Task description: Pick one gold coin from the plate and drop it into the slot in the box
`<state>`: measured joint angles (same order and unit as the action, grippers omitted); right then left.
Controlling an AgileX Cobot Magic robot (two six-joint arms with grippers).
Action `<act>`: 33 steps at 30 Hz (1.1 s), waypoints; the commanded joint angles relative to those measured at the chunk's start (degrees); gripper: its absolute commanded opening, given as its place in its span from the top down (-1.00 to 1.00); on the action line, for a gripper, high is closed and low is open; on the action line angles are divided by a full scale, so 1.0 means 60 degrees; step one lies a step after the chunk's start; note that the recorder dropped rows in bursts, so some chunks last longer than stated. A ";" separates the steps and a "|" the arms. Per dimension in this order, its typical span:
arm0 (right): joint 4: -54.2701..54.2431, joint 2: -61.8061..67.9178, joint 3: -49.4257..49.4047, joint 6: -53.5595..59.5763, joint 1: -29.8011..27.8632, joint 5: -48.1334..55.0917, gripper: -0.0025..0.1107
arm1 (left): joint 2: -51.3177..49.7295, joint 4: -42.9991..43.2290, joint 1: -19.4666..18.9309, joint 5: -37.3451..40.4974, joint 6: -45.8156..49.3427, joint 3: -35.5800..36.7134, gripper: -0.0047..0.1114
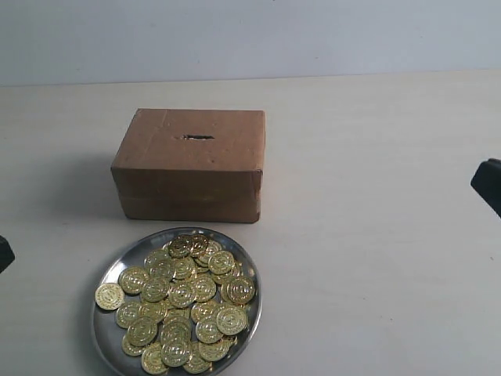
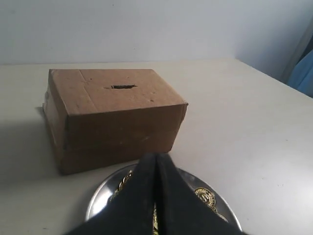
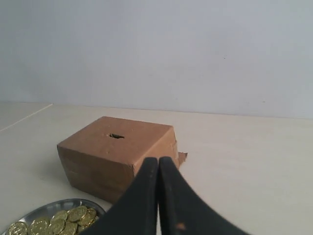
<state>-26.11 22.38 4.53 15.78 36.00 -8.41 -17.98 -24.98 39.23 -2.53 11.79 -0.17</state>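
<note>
The brown cardboard box [image 1: 188, 163] stands in the middle of the table, with its dark slot [image 1: 198, 138] on top. In front of it lies the silver plate [image 1: 117, 266], heaped with several gold coins [image 1: 184, 301]. One coin [image 1: 109, 296] rests on the plate's left rim. My left gripper [image 2: 156, 159] is shut and empty, hovering short of the plate. My right gripper [image 3: 158, 161] is shut and empty too, off to the right of the box [image 3: 117, 154]. Only its dark edge [image 1: 489, 184] shows in the exterior view.
The pale tabletop [image 1: 376, 235] stretches right of the box and plate. A light wall [image 1: 250, 35] runs behind the table. A torn cardboard flap [image 3: 182, 157] sticks out at the box's base. A dark bit of the left arm [image 1: 4, 254] shows at the left edge.
</note>
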 commanded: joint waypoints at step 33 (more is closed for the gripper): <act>-0.0166 -0.0828 -0.0754 -0.0410 -0.0006 0.0649 0.96 | 0.0049 -0.0372 0.0029 0.1546 -0.0035 0.0029 0.92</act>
<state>-27.11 17.57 0.27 13.42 36.00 -4.35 -17.98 -26.90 39.23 6.61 11.95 -0.17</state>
